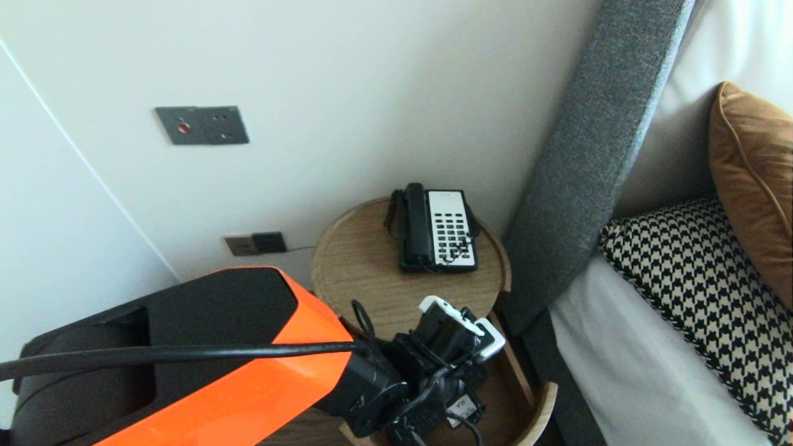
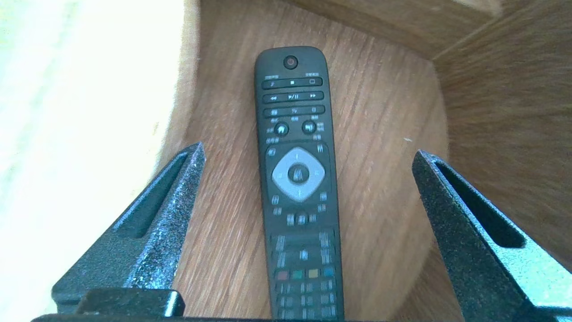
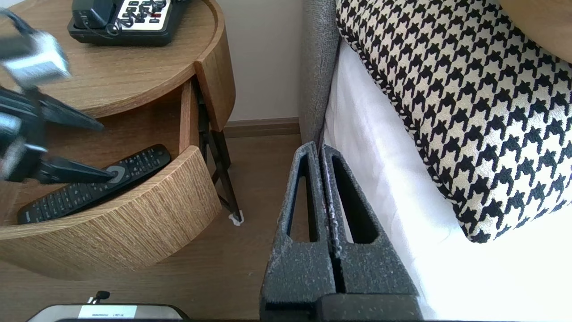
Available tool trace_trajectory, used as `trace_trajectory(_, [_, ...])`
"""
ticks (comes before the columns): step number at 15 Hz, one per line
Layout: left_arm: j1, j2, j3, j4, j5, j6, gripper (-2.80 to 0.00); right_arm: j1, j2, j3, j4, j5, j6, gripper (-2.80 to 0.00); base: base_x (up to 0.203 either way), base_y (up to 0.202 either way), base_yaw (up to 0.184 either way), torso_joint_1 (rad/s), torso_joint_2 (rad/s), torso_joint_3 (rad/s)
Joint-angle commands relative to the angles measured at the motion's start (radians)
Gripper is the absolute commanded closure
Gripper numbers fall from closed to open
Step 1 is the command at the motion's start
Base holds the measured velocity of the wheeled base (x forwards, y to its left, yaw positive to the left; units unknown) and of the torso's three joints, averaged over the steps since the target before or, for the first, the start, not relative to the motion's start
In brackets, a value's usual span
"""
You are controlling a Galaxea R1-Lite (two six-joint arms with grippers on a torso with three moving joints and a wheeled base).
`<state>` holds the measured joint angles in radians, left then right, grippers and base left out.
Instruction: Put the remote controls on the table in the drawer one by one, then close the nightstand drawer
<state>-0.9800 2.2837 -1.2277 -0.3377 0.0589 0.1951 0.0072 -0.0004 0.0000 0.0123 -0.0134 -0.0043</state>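
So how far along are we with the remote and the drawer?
Done: remote lies flat inside the open drawer. In hand: nothing; left tool hangs open over it, fingers clear on both sides. Left, probably: the drawer is not yet shut. Right tool is parked shut beside the bed.

Left wrist view: remote (image 2: 298,179) tail cut off at the frame edge, button labels too blurred to read. Head view: left arm (image 1: 217,359) hides most of the drawer (image 1: 545,402) and the remote in it. Right wrist view: left tool (image 3: 105,152) blurred, phone (image 3: 125,27) cropped at the edge.
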Motion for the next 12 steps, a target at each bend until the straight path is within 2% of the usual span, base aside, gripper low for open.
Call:
trace_trajectory(1, [-0.003, -0.086, 0.044, -0.004, 0.001, -0.002, -2.80, 0.000, -0.002, 0.000, 0.000, 0.000, 0.000, 0.00, 0.000, 0.000, 0.000, 0.000, 0.00, 0.000])
trace_trajectory(4, [-0.003, -0.172, 0.101, -0.006, 0.002, -0.010, -2.80, 0.000, -0.001, 0.000, 0.000, 0.000, 0.000, 0.00, 0.000, 0.000, 0.000, 0.000, 0.00, 0.000])
trace_trajectory(5, [-0.003, -0.208, 0.124, -0.006, 0.003, -0.013, 0.00, 0.000, -0.001, 0.000, 0.000, 0.000, 0.000, 0.00, 0.000, 0.000, 0.000, 0.000, 0.00, 0.000])
trace_trajectory(9, [0.004, -0.361, 0.217, 0.025, 0.031, -0.078, 0.00, 0.000, -0.001, 0.000, 0.000, 0.000, 0.000, 0.00, 0.000, 0.000, 0.000, 0.000, 0.00, 0.000])
trace_trajectory(12, [0.009, -0.467, 0.299, 0.099, 0.142, -0.221, 0.00, 0.000, -0.001, 0.000, 0.000, 0.000, 0.000, 0.00, 0.000, 0.000, 0.000, 0.000, 0.00, 0.000])
